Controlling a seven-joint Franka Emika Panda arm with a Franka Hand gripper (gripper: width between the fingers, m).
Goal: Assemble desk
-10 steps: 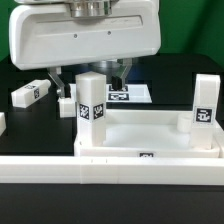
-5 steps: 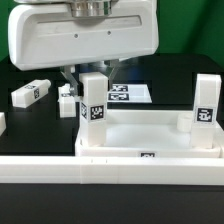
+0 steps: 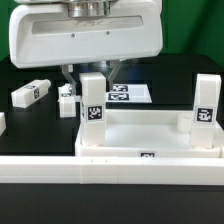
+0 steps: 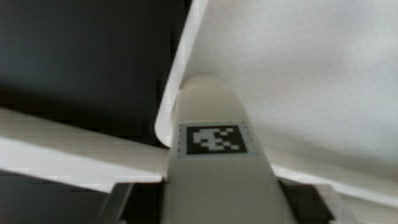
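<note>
The white rimmed tabletop [image 3: 150, 135] lies in front. One white leg block [image 3: 93, 102] stands upright in its corner at the exterior view's left. A second leg block [image 3: 204, 106] stands in the corner at the right. My gripper [image 3: 91, 76] hangs over the left leg, one finger on each side of its top, and is shut on it. In the wrist view the leg [image 4: 217, 120] with its tag runs straight out from between my gripper's [image 4: 217, 205] dark pads [image 4: 143, 203]. A loose leg block [image 3: 32, 92] lies on the table at the left. Another [image 3: 67, 100] lies just behind the held leg.
The marker board [image 3: 128, 94] lies flat behind the tabletop. A long white border bar [image 3: 110, 168] runs across the front. The arm's big white body fills the top of the exterior view and hides what is behind it.
The fingers have drawn in from wider apart to close against the left leg's sides. The leg has shifted slightly toward the exterior view's right. The other parts have stayed put.
</note>
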